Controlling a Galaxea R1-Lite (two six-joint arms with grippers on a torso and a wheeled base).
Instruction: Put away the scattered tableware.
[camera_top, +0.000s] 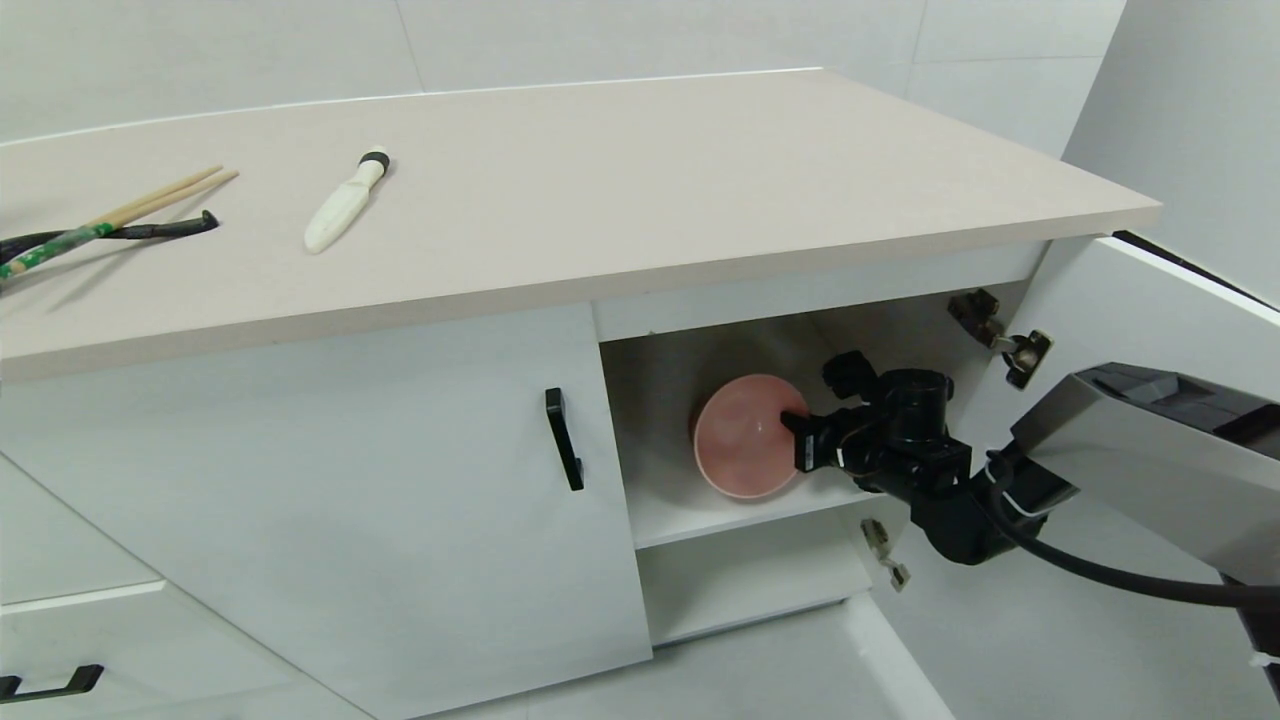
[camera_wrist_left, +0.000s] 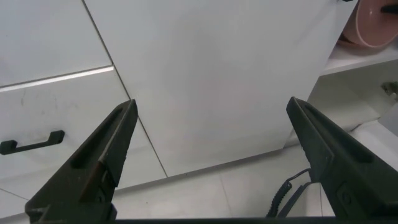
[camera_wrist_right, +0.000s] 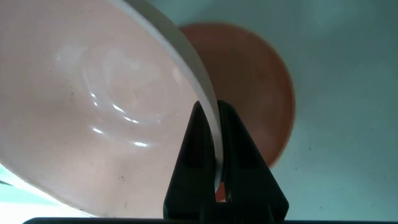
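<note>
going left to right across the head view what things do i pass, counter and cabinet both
chopsticks → white-handled utensil → black door handle → pink bowl → right pincer, clamped on the bowl's rim

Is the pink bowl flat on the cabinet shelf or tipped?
Tipped. The pink bowl stands on edge inside the open cabinet, hollow facing outward, the right gripper shut on its rim.
</note>
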